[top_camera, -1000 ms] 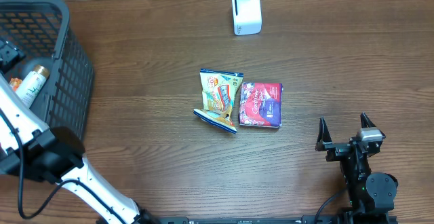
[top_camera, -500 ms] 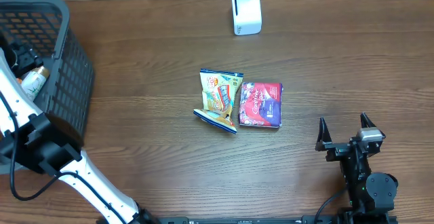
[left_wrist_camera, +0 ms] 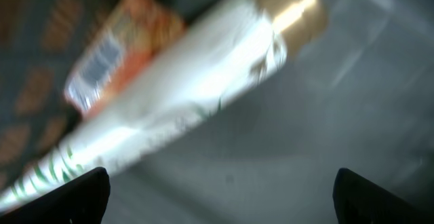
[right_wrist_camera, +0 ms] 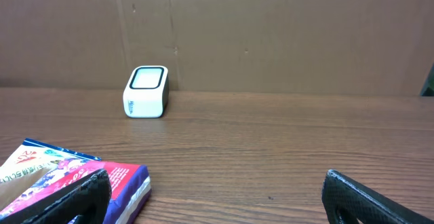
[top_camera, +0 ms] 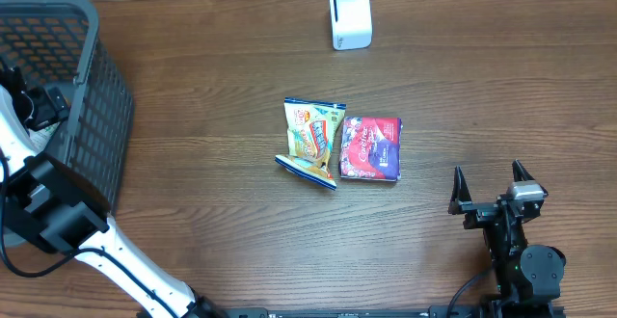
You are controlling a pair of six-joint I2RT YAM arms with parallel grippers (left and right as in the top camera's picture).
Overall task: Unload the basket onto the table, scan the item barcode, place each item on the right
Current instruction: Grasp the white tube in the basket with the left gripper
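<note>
White bottle [left_wrist_camera: 203, 68] lies in basket [top_camera: 101, 106] below my left gripper [left_wrist_camera: 220, 193], jaws wide, gripping nothing; right gripper [right_wrist_camera: 217, 197] likewise wide and empty.

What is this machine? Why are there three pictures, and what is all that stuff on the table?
It is a robot with two arms, and each arm ends in a two-finger gripper. One picture comes from a camera above the table. The other two come from small cameras on the wrists, so you see dark fingertips in the bottom corners. On the table lie a yellow snack bag, a red pack beside it, and a white scanner at the far edge. A dark basket stands at the left. The left gripper reaches into it, open, over a white bottle with a gold cap and an orange packet. The right gripper sits open near the front edge. Nothing is held.
</note>
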